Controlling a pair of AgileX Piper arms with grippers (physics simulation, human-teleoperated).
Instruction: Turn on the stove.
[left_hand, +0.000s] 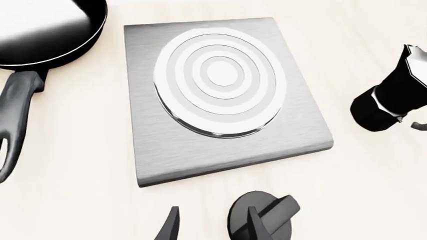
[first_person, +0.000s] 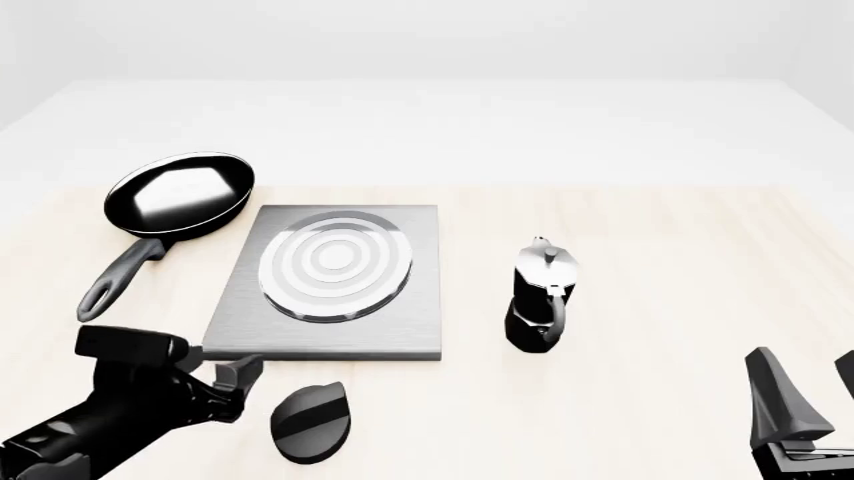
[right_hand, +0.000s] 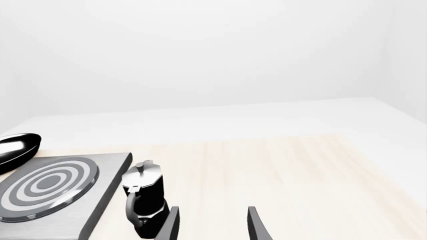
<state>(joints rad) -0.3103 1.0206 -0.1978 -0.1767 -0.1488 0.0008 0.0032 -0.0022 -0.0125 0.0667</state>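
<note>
Two arms are at the bench, and the left gripper (first_person: 240, 378) is clearly the nearer one: its fingers are spread apart and hold nothing, and the black knob (first_person: 312, 422) lies just beside them, toward the right, near the front edge. The stove (first_person: 334, 285) sits just behind the knob, at the left-centre of the bench. The right gripper (first_person: 805, 385) is also open and empty, well apart at the front right corner.

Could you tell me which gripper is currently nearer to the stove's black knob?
Left. The left gripper sits just beside the knob, apart from it. The right gripper is far across the table, beyond the moka pot.
</note>
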